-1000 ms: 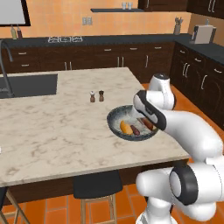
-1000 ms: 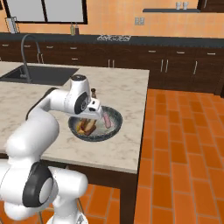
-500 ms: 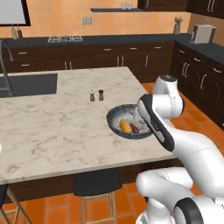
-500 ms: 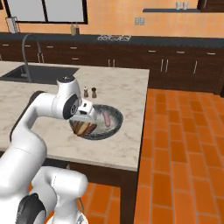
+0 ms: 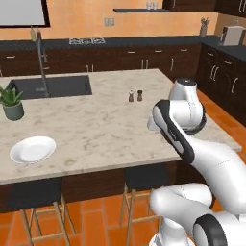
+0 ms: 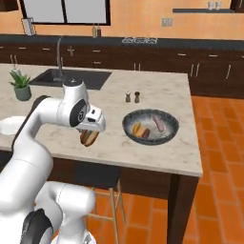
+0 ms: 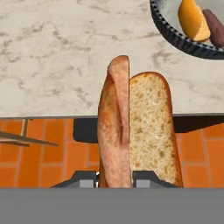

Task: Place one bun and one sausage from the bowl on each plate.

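Observation:
My gripper (image 6: pixel 89 134) is shut on a split bun (image 6: pixel 88 137), which hangs just above the counter's front edge, left of the bowl (image 6: pixel 167 118). In the hand view the bun (image 7: pixel 135 127) stands lengthwise between the fingertips (image 7: pixel 83 179), crust to the left and cut face to the right. The dark speckled bowl (image 7: pixel 168 33) lies at the top right there, with another bun (image 7: pixel 192 17) and a dark sausage (image 7: pixel 214 22) in it. A white plate (image 5: pixel 32 149) rests far left on the counter, near its front edge.
Salt and pepper shakers (image 6: pixel 132 96) stand behind the bowl. A sink (image 5: pixel 53 86) with a tap and a potted plant (image 5: pixel 12 103) occupy the counter's far left. Dark stools (image 5: pixel 144 178) stand under the front edge, over an orange tiled floor.
The whole picture has shifted, so the base has moved left. The bun has come up out of the bowl and now hangs to the bowl's left, over the counter's front edge.

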Robot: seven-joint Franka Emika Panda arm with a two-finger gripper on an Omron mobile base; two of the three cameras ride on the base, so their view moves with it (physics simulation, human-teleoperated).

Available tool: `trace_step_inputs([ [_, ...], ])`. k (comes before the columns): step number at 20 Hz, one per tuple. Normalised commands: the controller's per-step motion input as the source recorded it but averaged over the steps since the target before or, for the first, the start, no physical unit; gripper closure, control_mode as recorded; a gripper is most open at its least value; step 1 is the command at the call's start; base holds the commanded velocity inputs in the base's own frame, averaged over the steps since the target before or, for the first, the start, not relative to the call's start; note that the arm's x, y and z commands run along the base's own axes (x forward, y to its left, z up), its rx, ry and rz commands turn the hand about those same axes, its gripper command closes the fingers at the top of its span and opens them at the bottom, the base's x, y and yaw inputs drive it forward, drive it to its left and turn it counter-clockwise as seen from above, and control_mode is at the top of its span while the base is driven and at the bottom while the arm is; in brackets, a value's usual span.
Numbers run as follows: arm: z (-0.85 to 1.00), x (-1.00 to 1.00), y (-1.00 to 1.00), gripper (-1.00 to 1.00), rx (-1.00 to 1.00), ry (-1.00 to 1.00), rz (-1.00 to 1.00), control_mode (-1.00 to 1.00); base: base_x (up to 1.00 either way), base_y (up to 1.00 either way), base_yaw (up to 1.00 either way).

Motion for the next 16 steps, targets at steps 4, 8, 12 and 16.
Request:
trace_step_inputs([
  [4,0.00,0.00,0.00,1.00,0.00,0.00,0.00,1.00,0.37,1.00,0.00],
  [8,0.00,0.00,0.00,1.00,0.00,0.00,0.00,1.00,0.41,1.00,0.00],
  [12,0.00,0.00,0.00,1.00,0.00,0.00,0.00,1.00,0.35,1.00,0.00],
  [16,0.00,0.00,0.00,1.00,0.00,0.00,0.00,1.00,0.12,1.00,0.00],
])
